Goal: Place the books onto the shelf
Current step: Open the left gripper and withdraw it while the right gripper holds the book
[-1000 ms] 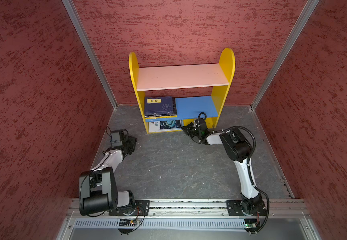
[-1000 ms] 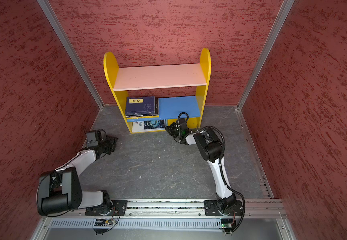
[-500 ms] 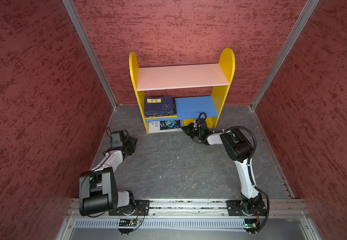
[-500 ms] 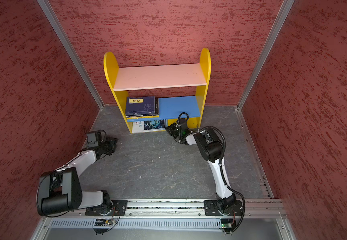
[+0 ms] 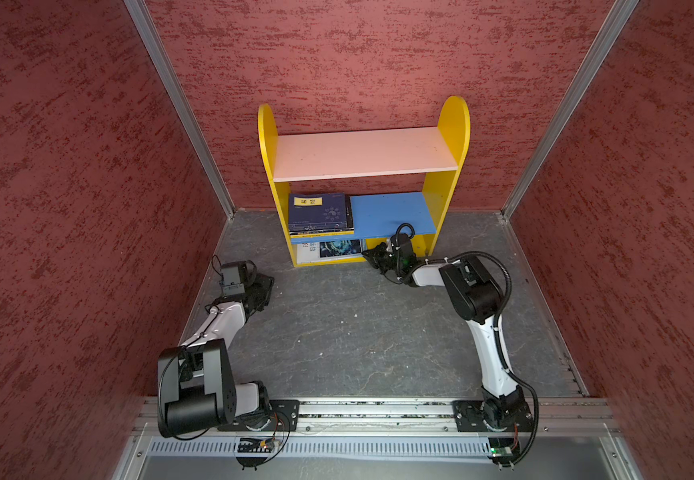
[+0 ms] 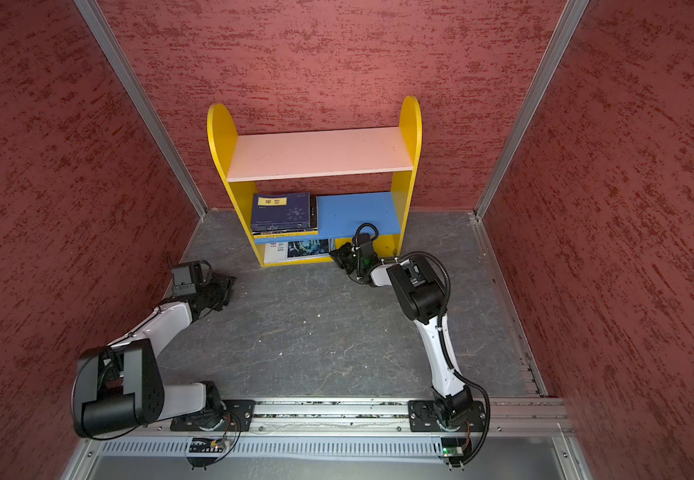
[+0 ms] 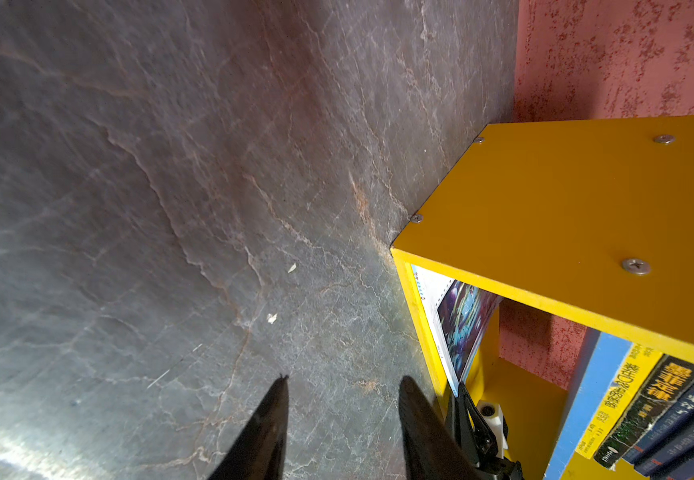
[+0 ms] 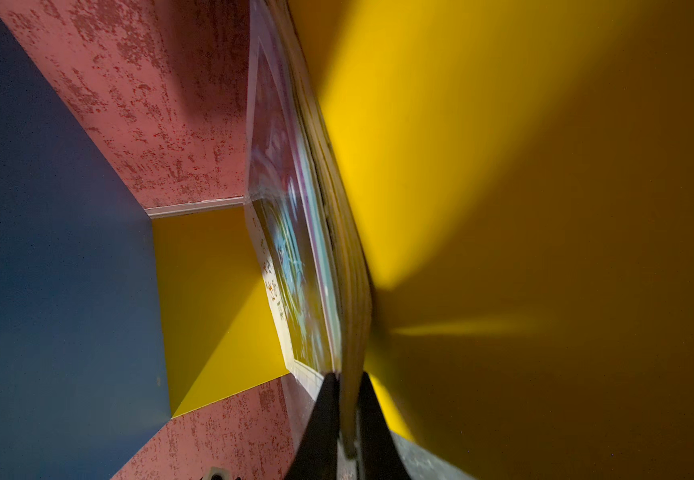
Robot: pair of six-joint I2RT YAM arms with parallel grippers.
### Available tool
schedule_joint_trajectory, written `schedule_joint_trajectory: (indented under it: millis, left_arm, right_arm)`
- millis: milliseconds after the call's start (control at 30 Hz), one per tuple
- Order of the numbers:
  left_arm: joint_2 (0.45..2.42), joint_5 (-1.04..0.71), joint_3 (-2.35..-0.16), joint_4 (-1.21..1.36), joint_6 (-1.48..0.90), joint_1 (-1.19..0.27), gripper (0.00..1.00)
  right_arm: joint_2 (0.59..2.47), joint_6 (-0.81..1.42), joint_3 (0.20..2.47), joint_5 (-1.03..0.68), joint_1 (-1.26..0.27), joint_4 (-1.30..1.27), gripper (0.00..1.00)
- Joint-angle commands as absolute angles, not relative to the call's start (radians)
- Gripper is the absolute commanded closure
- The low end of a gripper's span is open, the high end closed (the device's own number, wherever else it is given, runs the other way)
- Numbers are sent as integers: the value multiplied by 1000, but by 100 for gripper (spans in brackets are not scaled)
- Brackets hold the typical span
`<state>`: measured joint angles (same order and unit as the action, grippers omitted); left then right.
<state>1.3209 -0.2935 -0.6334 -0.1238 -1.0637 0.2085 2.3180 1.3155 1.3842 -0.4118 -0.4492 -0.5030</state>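
In both top views the left tool (image 5: 261, 286) (image 6: 224, 286) sits at the left-middle of the frame. It is low over the grey tabletop (image 5: 337, 332) and well apart from the shelf. The left wrist view shows its two dark fingers (image 7: 272, 415) spread, with only tabletop between them, so the tool is open and grips nothing.

At upper centre stands the shelf (image 5: 453, 124) (image 6: 220, 137), its back to the red rear wall (image 5: 358, 62). Its pink upper board (image 5: 362, 153) spans the yellow sides. On the left half of the blue lower board (image 5: 391, 212) lies a stack of books (image 5: 318, 210) (image 6: 283, 210), with a navy one bearing a yellow label on top. The left wrist view shows the spines in that stack (image 7: 649, 399): yellow, black with an orange title, and navy ones beside them.

Beneath the blue board, in the left part of the bottom compartment, is the white magazine (image 5: 328, 249) (image 6: 295, 249) with its blue-green picture, over the yellow base (image 7: 520, 399). I cannot tell whether it lies flat or is raised at its right end.

Just right of centre, the right tool (image 5: 372, 258) (image 6: 339, 258) reaches into the front of that bottom compartment and meets the magazine's right edge. In the right wrist view its fingers (image 8: 320, 415) press on either side of that edge, closed and gripping the magazine.
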Motion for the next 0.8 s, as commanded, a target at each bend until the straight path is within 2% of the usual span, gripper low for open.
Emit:
schedule_joint_trajectory:
  millis: [0,200,767]
  left_arm:
    - [1308,-303,-620,-134,-1042,215,56]
    - [1305,-309,-616,-134,-1040,216,55]
    - [1274,-304,-597,-146,-1044,216,56]
  right_arm:
    - [2283,1285,1376,-412,-466,-533,89]
    - [2270,1289,1340,-408,-455,-560,93]
    - [2296,1269,1397,-486,-419,-538,93]
